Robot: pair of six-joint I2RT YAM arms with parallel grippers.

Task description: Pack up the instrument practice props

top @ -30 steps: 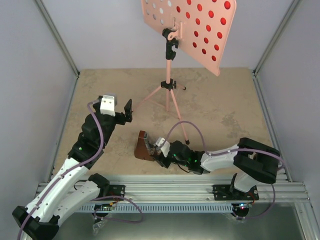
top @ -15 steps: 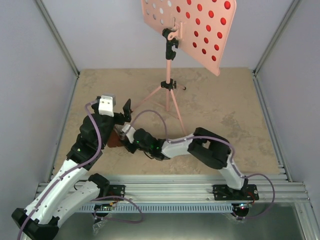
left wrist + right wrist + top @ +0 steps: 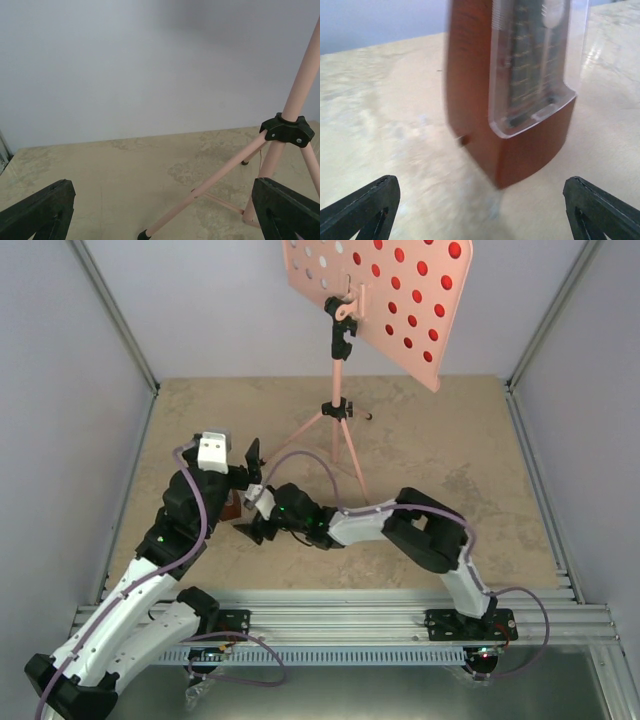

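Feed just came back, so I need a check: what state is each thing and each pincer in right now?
Music stand: set up, standing on spread legs.
Metronome: clear cover on, not gripped.
Left pincer: open, empty.
Right pincer: open, with the metronome just ahead of it.

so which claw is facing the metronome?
The right claw: the brown metronome sits just ahead of it, not gripped. The left claw looks at the legs of the pink stand instead.
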